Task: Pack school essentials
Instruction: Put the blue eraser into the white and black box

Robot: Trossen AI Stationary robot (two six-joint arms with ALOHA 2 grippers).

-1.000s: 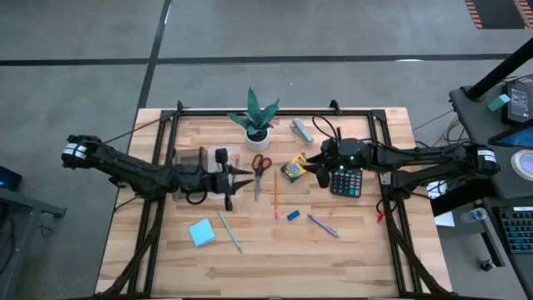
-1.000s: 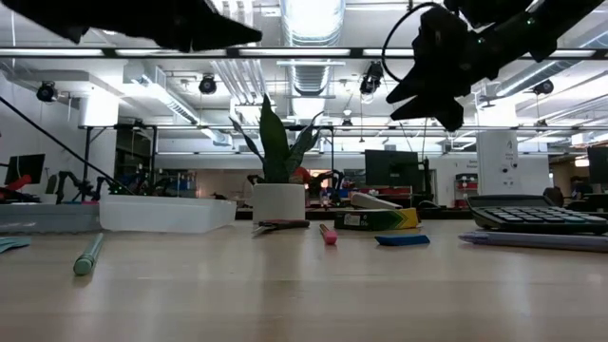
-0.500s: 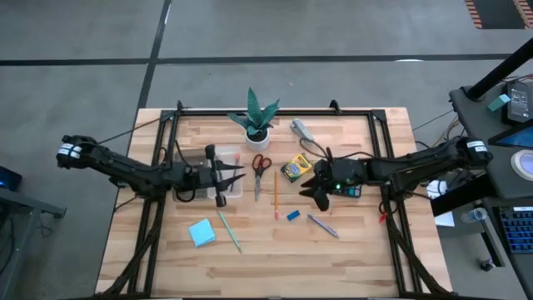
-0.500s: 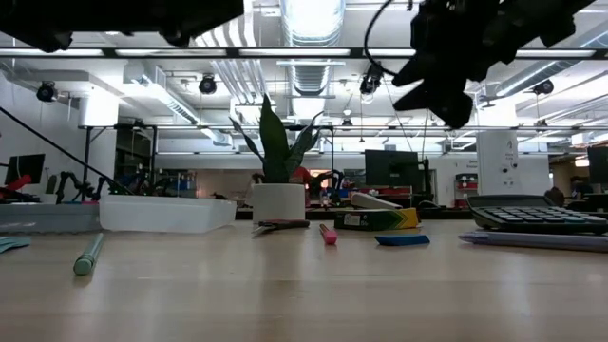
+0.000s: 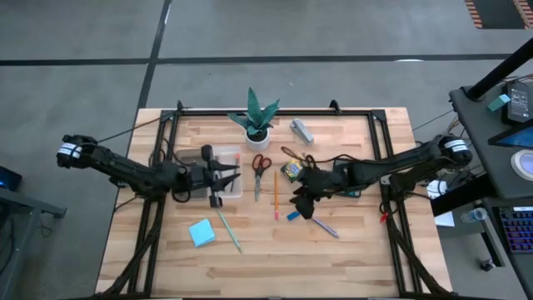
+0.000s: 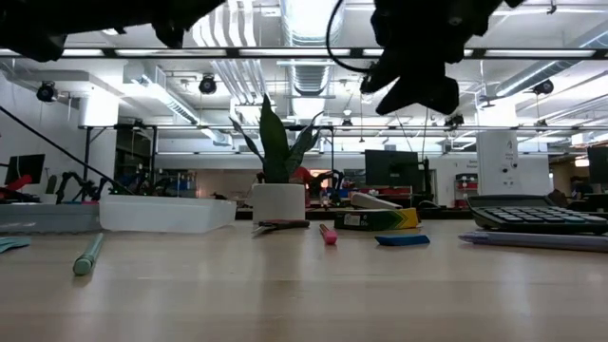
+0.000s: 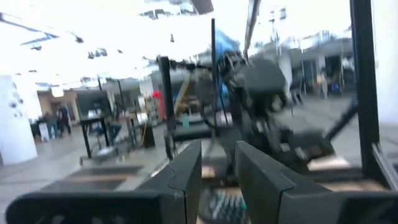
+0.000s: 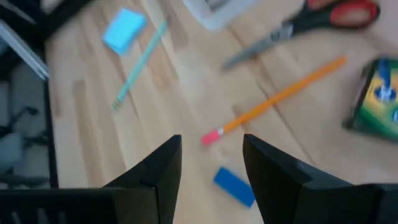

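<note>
The stationery lies spread on the wooden table: red-handled scissors [image 5: 261,163], the yellow-green crayon box [image 5: 291,169], an orange pencil [image 5: 276,195], a blue eraser [image 5: 293,216], a purple pen [image 5: 324,225], a green pen [image 5: 229,231] and the light-blue notepad [image 5: 201,232]. My right gripper [image 5: 298,202] hangs open above the table over the eraser [image 8: 234,185] and the pencil's pink end [image 8: 209,136]. My left gripper [image 5: 229,175] is open and hovers level over a clear tray [image 5: 210,160], its fingers pointing toward the table's right.
A potted plant [image 5: 256,118] and a grey stapler [image 5: 301,130] stand near the far edge. A calculator [image 6: 537,214] lies on the right, mostly under the right arm in the high view. A black frame rims the table. Bare wood shows along the near edge.
My right gripper has swung from above the calculator toward the table's left and near edge, past the crayon box, and now hangs over the eraser and pencil. My left gripper has drawn back slightly toward the left edge. No object has moved.
</note>
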